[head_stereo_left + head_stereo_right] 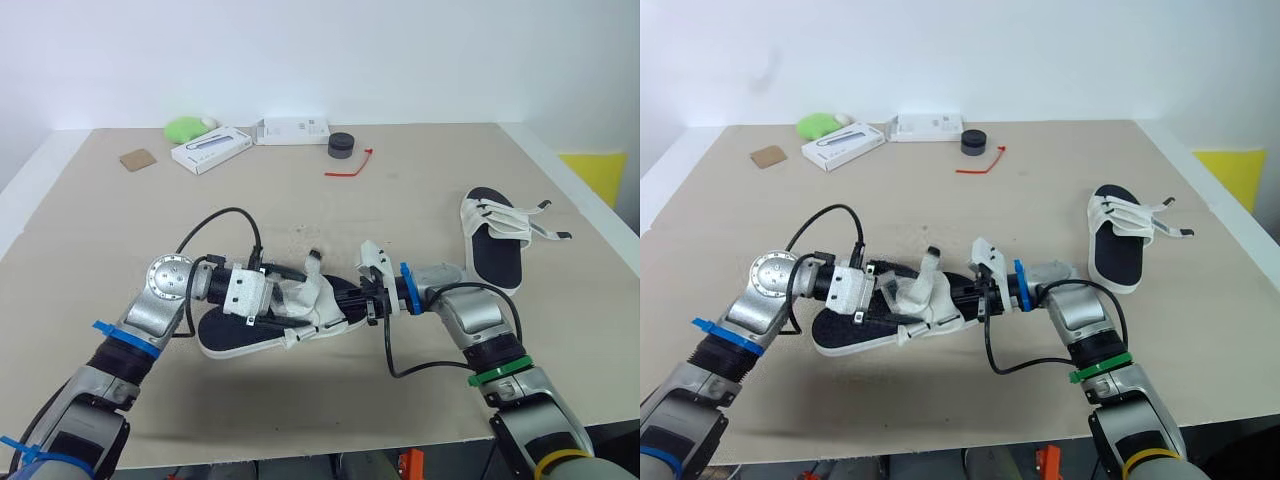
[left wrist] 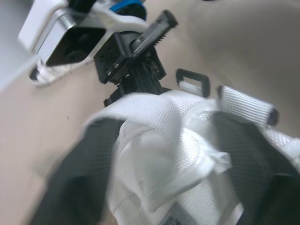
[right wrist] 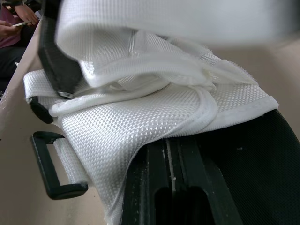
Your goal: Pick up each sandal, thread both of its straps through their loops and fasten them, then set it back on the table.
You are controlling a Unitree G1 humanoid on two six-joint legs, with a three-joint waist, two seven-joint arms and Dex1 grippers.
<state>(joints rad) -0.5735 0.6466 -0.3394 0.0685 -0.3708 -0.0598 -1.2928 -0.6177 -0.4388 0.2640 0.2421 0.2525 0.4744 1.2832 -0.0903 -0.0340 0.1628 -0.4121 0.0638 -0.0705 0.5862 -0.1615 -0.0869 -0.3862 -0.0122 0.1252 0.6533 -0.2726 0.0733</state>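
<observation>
A black-soled sandal (image 1: pixel 235 340) with white woven straps (image 1: pixel 305 300) lies near the table's front edge, between my two grippers. My left gripper (image 1: pixel 285 300) reaches in from the left, buried among the bunched straps (image 2: pixel 154 154). From the right, my right gripper (image 1: pixel 368 303) has its black fingers (image 3: pixel 173 183) close together, their tips under a strap's edge (image 3: pixel 140 122). A black plastic loop (image 3: pixel 51 164) hangs free beside that strap. One strap end (image 1: pixel 313 262) sticks upward. The second sandal (image 1: pixel 495 250) lies at the right, straps loose and spread.
Along the far edge lie a green object (image 1: pixel 185 128), two white boxes (image 1: pixel 210 150) (image 1: pixel 292 130), a black round piece (image 1: pixel 341 145), a red tie (image 1: pixel 350 165) and a brown card (image 1: pixel 138 158). A person (image 3: pixel 16 23) sits off the table's front edge.
</observation>
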